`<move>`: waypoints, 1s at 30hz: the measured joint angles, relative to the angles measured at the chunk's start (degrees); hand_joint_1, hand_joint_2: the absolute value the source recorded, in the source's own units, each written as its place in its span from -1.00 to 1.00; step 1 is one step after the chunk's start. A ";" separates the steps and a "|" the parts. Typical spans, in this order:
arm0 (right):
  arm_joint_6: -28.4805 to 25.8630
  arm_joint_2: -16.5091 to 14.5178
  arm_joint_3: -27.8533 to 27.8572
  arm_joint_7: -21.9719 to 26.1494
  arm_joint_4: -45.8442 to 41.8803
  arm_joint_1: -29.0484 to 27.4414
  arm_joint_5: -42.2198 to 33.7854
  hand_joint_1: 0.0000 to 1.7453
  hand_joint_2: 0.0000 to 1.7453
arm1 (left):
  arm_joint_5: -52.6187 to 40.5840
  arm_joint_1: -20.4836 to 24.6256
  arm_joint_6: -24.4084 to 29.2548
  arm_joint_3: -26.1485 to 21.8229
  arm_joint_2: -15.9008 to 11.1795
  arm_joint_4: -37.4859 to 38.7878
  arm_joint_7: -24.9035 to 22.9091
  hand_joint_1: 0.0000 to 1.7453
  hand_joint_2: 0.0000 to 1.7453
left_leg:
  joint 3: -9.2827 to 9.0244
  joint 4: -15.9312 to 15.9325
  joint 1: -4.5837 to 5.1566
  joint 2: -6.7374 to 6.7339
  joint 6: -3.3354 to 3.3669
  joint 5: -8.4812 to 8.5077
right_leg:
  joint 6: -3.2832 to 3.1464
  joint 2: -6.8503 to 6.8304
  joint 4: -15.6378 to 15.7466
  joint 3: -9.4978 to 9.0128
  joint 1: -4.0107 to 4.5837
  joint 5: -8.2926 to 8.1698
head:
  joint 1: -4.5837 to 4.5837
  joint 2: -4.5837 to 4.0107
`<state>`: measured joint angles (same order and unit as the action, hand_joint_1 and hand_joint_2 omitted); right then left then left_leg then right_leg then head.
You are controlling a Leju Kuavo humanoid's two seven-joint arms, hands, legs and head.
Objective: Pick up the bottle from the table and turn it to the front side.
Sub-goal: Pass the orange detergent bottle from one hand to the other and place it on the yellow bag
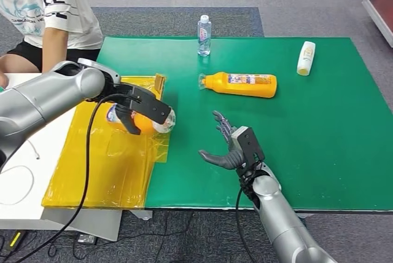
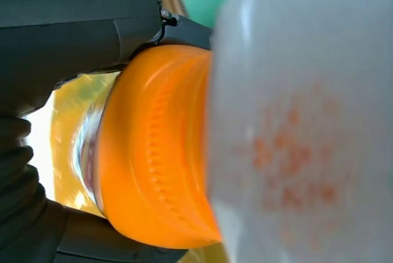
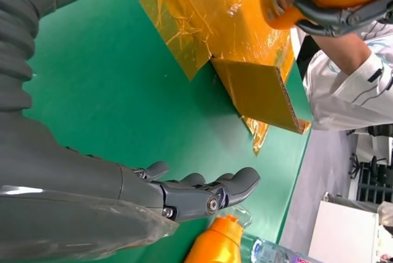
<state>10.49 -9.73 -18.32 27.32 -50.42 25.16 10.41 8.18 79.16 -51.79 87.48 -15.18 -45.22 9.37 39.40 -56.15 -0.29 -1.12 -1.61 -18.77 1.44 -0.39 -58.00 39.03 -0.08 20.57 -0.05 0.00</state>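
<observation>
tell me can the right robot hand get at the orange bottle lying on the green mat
Probably yes. The right robot hand is open and holds nothing, and bare green mat lies between it and the orange bottle.

Your bottle [image 1: 147,121] is orange with a clear plastic cap, held on its side in the left hand [image 1: 134,108] above the yellow sheet [image 1: 106,171], near the sheet's edge with the green mat [image 1: 324,140]. Its cap end points toward the mat. Up close from the left wrist, you see the ribbed orange shoulder [image 2: 157,146] meeting the blurred, whitish translucent cap [image 2: 301,121], with dark fingers [image 2: 83,29] wrapped around the body.
</observation>
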 joint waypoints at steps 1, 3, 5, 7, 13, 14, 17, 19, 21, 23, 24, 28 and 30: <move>0.31 0.00 0.00 0.04 0.01 0.00 -0.07 -1.00 1.00 | 2.85 0.06 -1.53 0.01 -0.48 -0.68 -0.83 1.00 1.00 | 0.00 0.00 0.00 0.00 0.00 0.00 | 0.00 0.00 0.00 0.00 0.00 0.00 | 0.00 0.00; 0.81 0.00 -0.02 0.11 0.02 0.02 -0.31 -1.00 1.00 | 8.57 0.23 -4.44 0.01 -1.82 -2.30 -3.02 1.00 1.00 | 0.00 0.00 0.00 -0.01 0.00 0.00 | 0.00 0.00 0.00 0.00 0.00 0.00 | 0.00 0.00; 1.12 0.00 -0.08 0.14 0.02 0.10 -0.68 -1.00 1.00 | 12.60 0.41 -6.39 0.01 -3.17 -3.81 -5.30 1.00 1.00 | -0.01 0.00 0.00 -0.01 0.00 0.00 | 0.00 -0.01 0.00 0.00 0.00 0.01 | 0.01 0.00; 1.31 0.00 -0.15 0.15 0.02 0.21 -1.06 -1.00 1.00 | 14.68 0.61 -7.32 0.01 -4.32 -4.84 -7.03 1.00 1.00 | -0.01 0.00 0.00 0.00 0.00 0.01 | 0.00 -0.01 0.00 -0.01 0.00 0.01 | 0.00 0.00; 1.38 0.00 -0.27 0.16 0.02 0.51 -1.68 -1.00 1.00 | 15.24 0.94 -7.55 0.01 -6.17 -5.66 -8.77 1.00 1.00 | -0.02 0.00 0.00 0.00 0.01 0.02 | 0.00 -0.02 0.00 -0.03 0.00 0.01 | -0.01 0.00; 1.38 0.00 -0.30 0.15 0.02 0.58 -1.76 -1.00 1.00 | 15.02 0.95 -7.53 0.01 -6.34 -5.66 -8.88 1.00 1.00 | -0.02 0.00 0.00 0.01 0.01 0.02 | 0.01 -0.02 0.00 -0.04 0.00 0.01 | -0.01 0.00; 1.33 0.00 -0.44 0.14 0.02 0.77 -1.91 -1.00 1.00 | 14.17 0.95 -7.48 0.01 -6.63 -5.66 -9.04 1.00 1.00 | -0.02 0.00 0.00 0.01 0.01 0.02 | 0.01 -0.02 0.00 -0.04 0.00 0.00 | -0.01 0.00; 1.22 0.00 -0.57 0.14 0.02 0.81 -1.98 -1.00 1.00 | 13.25 0.94 -7.38 0.01 -6.67 -5.66 -9.05 1.00 1.00 | -0.01 0.00 0.00 0.01 0.01 0.02 | 0.01 -0.02 0.00 -0.04 -0.01 0.00 | -0.01 0.00; 1.12 0.00 -0.64 0.14 0.02 0.82 -2.02 -1.00 1.00 | 12.45 0.93 -7.29 0.01 -6.68 -5.65 -9.06 1.00 1.00 | -0.01 0.00 0.00 0.01 0.01 0.02 | 0.01 -0.03 0.00 -0.03 -0.01 0.00 | -0.02 0.00; 1.09 0.00 -0.66 0.14 0.02 0.82 -2.02 -1.00 1.00 | 12.19 0.93 -7.25 0.01 -6.68 -5.64 -9.06 1.00 1.00 | -0.01 0.00 0.00 0.01 0.01 0.02 | 0.01 -0.03 0.00 -0.02 -0.01 0.00 | -0.02 0.00; 1.09 0.00 -0.66 0.14 0.02 0.82 -2.02 -1.00 1.00 | 12.17 0.93 -7.24 0.01 -6.68 -5.64 -9.05 1.00 1.00 | -0.01 0.00 0.00 0.01 0.01 0.02 | 0.01 -0.03 0.00 -0.02 -0.01 0.00 | -0.02 0.00; 0.85 -0.01 -1.00 0.01 0.02 0.87 -1.96 -1.00 1.00 | 9.78 0.83 -6.42 0.01 -6.51 -5.36 -7.14 0.50 1.00 | -0.01 0.00 -0.01 0.01 0.01 0.02 | 0.01 -0.02 0.00 0.00 0.01 0.00 | -0.01 0.00; 0.85 -0.02 -1.20 -0.04 0.02 0.93 -1.93 -1.00 1.00 | 9.21 0.78 -6.16 0.01 -6.46 -5.17 -6.08 -0.50 1.00 | -0.01 0.00 -0.01 0.01 0.01 0.02 | 0.01 -0.02 0.00 0.00 0.01 0.00 | -0.01 0.00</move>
<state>11.34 -9.74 -19.51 27.28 -50.40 26.09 8.48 17.39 79.94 -57.94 87.49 -21.64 -50.39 3.28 39.39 -56.15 -0.29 -1.11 -1.60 -18.75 1.45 -0.41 -58.01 39.03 -0.06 20.58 -0.06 0.00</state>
